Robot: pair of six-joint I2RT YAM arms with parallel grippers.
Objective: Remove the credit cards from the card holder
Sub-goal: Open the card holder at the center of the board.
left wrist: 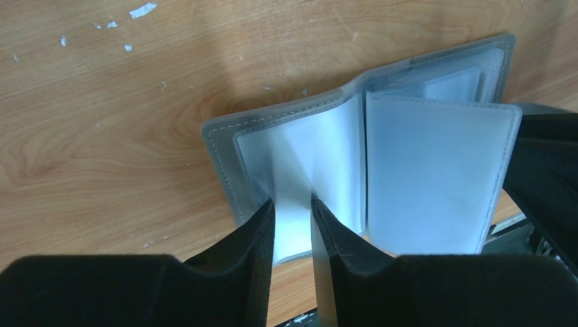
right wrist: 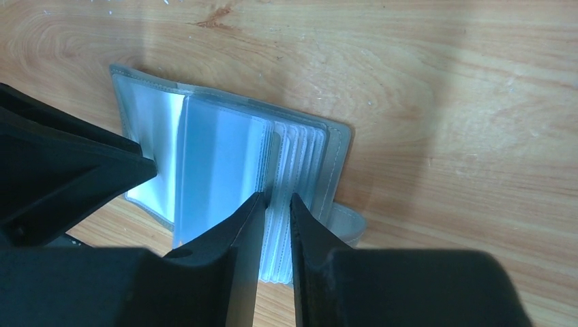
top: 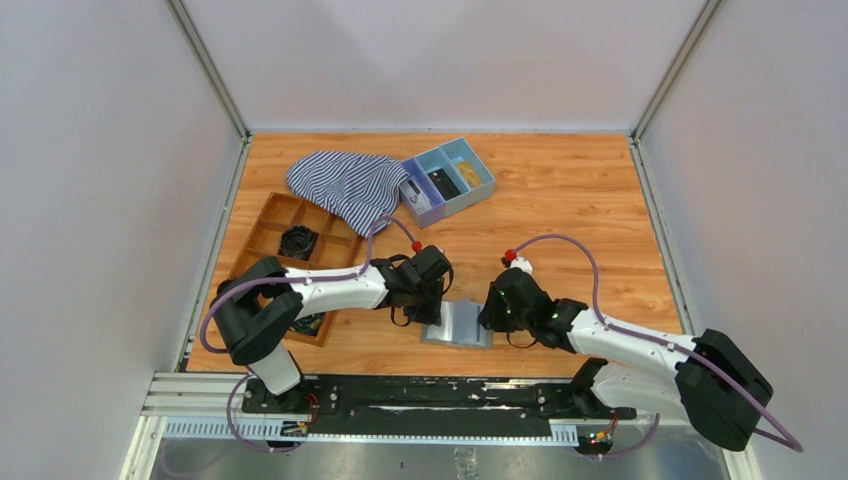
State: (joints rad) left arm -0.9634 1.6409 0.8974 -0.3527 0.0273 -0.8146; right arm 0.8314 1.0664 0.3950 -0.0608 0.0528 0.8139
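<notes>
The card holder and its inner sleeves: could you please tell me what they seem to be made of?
The card holder looks covered in matte grey faux leather or vinyl, its edge stitched. Its inner sleeves seem frosted translucent soft plastic, faintly glossy.

table [top: 600, 210] | card holder [top: 458, 323]: lying open at near edge, centre, left gripper [left wrist: 293, 208] at its left half, right gripper [right wrist: 277, 199] at its right | divided tray [top: 272, 215]: left side | cloth [top: 345, 185]: behind tray, overlapping its far corner | three-compartment bin [top: 460, 206]: far centre, touching cloth's right edge
</notes>
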